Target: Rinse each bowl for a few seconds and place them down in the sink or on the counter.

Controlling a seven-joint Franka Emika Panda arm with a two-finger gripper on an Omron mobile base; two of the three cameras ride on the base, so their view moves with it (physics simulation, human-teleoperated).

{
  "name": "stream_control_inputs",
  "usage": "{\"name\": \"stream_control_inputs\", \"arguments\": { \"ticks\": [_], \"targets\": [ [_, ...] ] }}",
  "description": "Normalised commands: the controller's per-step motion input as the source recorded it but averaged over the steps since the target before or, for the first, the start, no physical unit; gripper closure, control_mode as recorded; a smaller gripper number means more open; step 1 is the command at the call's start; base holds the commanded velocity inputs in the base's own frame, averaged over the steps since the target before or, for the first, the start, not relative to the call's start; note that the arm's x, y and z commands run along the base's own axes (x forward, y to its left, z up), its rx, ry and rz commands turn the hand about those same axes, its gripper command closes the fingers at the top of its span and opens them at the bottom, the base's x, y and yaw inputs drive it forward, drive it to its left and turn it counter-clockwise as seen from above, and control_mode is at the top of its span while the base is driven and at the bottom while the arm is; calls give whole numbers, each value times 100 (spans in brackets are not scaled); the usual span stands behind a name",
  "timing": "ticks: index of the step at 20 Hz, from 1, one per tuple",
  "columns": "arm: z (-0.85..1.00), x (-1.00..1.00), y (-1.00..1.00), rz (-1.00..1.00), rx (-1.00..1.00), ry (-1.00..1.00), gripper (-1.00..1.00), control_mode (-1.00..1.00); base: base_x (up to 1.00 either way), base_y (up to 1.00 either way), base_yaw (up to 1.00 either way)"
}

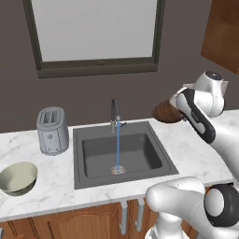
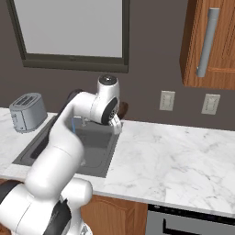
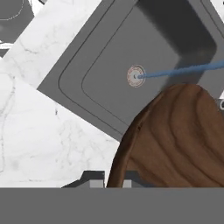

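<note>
The dark brown bowl is held clamped in the fingers above the bench, right of the sink, where water is running

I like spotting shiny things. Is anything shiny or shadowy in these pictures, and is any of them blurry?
Left base view: the cream bowl has a glossy inside, the toaster a soft sheen, and the sink looks unevenly dark. Right base view: flat, even light on the counter. Hand view: the brown bowl looms huge and close; nothing looks blurry.
</note>
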Motion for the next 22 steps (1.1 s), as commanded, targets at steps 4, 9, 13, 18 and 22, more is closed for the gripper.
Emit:
{"name": "stream_control_inputs", "arguments": {
  "ticks": [4,9,13,18,22],
  "targets": [
    [-40,-14,15,16,1,2,100,-100,0,0,0],
    [-16,0,18,10,7,9,100,-100,0,0,0],
    [-12,4,31,6,8,12,100,-100,0,0,0],
    [-15,11,30,6,7,14,100,-100,0,0,0],
    [-22,8,28,6,6,12,100,-100,0,0,0]
  ]
}}
